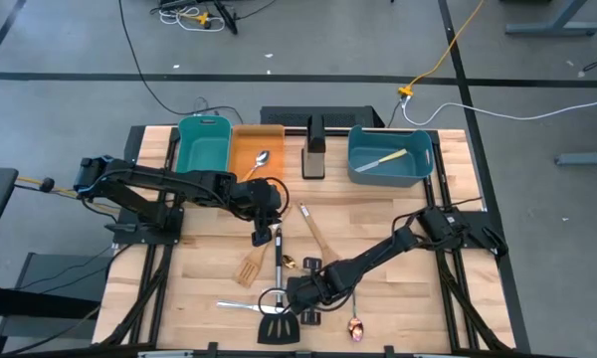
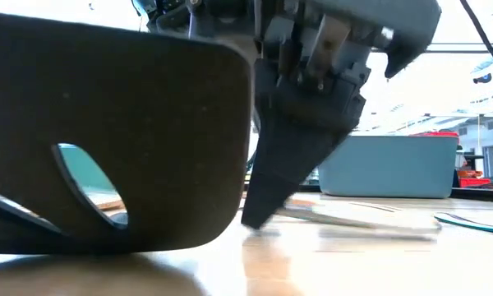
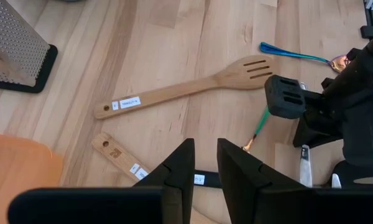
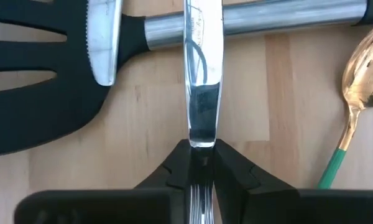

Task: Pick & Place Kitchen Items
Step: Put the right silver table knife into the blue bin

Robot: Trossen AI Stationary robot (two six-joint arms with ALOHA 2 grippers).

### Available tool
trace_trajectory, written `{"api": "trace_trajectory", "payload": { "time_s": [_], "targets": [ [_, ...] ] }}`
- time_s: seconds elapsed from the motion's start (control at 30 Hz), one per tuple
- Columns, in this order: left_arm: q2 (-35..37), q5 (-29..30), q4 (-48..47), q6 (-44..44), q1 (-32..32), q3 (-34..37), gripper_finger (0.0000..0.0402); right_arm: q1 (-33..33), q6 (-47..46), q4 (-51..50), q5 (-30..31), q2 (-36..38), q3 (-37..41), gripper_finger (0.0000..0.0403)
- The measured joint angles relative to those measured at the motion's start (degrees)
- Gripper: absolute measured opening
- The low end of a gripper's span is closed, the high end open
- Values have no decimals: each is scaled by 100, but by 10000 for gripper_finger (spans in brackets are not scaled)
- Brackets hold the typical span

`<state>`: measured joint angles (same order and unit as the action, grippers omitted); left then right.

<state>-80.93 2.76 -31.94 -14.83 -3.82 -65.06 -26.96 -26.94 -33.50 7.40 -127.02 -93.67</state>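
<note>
My right gripper is low over the table's near middle, shut on a silver knife. That knife crosses the steel handle of the black slotted turner. A second knife's serrated blade lies on the turner's head. A gold spoon with a green handle lies beside them. My left gripper is open by a narrow gap and empty, above the far end of the turner's handle. Two pale wooden spatulas lie flat on the table. My right gripper pinches the silver knife between its two fingers where the ridged handle meets the blade. The fingers come from above, pointing down, tips close to the tabletop. The knife runs straight out ahead of the fingers, its blade over the turner's steel handle.
A teal bin, an orange bin with a spoon in it and a blue bin with a utensil in it stand along the far edge, a grater between them. A copper spoon lies near the front edge.
</note>
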Motion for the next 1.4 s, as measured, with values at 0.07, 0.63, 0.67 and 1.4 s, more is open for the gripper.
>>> {"api": "trace_trajectory", "payload": {
  "time_s": [0.07, 0.63, 0.67, 1.4],
  "targets": [
    [0, 0, 0, 0, -1, 0, 73, -4, 95, 22, 9, 167, -2, 49],
    [0, 0, 63, 83, 7, 0, 73, 161, 555, -1129, 925, 1325, -22, 49],
    [0, 2, 63, 96, 14, 0, 73, 173, 555, -1240, 987, 1405, -24, 48],
    [0, 256, 90, 90, 15, 0, 73, 326, 39, -3564, 2399, 2664, -33, 48]
  ]
}}
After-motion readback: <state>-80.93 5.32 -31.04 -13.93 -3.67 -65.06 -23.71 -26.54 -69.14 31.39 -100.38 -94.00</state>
